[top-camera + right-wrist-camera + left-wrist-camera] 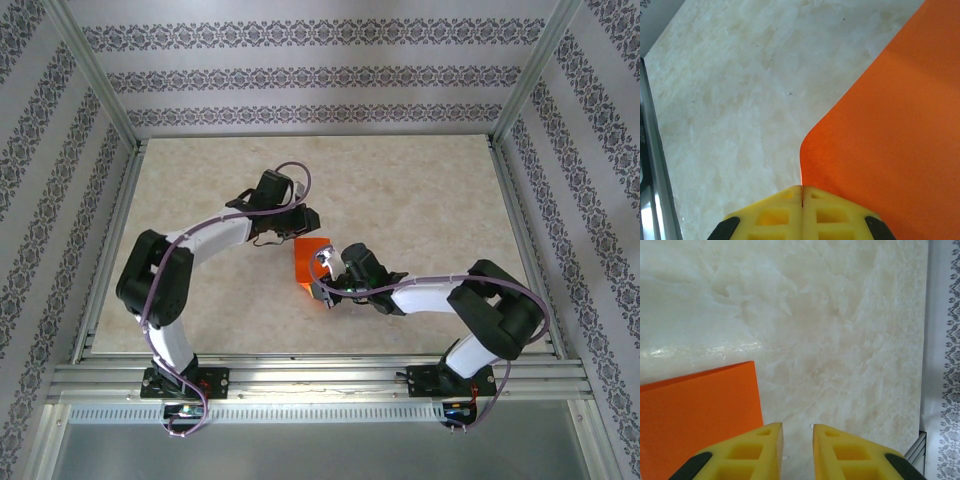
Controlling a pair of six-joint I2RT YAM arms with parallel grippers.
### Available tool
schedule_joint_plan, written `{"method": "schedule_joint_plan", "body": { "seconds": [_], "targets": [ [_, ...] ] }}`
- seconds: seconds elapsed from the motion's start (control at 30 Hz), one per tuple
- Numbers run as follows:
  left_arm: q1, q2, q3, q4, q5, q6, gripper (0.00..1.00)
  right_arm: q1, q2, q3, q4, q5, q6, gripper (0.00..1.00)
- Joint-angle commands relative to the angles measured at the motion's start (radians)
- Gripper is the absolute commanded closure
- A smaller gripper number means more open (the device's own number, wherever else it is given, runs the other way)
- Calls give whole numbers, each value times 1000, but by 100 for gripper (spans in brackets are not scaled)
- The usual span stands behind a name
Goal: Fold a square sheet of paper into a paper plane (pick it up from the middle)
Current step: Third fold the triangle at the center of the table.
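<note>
The square sheet of paper (309, 258) is bright orange and lies mid-table between the two grippers. My right gripper (322, 274) is shut on its near edge; in the right wrist view the yellow fingertips (802, 188) pinch the sheet (890, 125), which curls up from the table beside them. My left gripper (303, 222) hovers just behind the sheet. Its jaws (797, 426) stand slightly apart with only bare table between them, and the sheet (695, 405) lies off to their left. The paper plane is out of view.
The beige marbled tabletop (420, 200) is ringed by an aluminium frame (320, 375) and patterned walls. In the left wrist view the table's edge rail (920, 440) runs down the right side.
</note>
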Motion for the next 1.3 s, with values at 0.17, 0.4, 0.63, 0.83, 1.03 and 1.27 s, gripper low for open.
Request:
{"method": "schedule_joint_plan", "body": {
  "seconds": [0.17,0.4,0.63,0.83,1.03,1.27],
  "targets": [
    [-4,154,65,-55,77,61,82,-17,39,38,32,-80,57,100],
    [-8,230,79,-94,29,88,89,-37,51,48,33,-111,99,100],
    [-10,262,60,-129,25,109,92,-87,61,53,2,-121,137,100],
    [-10,253,48,-122,26,103,93,-138,89,80,-64,-120,146,100],
    [-10,239,36,-115,28,95,93,-152,96,108,-128,-79,132,100],
    [-11,220,24,-107,24,86,93,-145,96,99,-155,-52,146,100]
  ]
}}
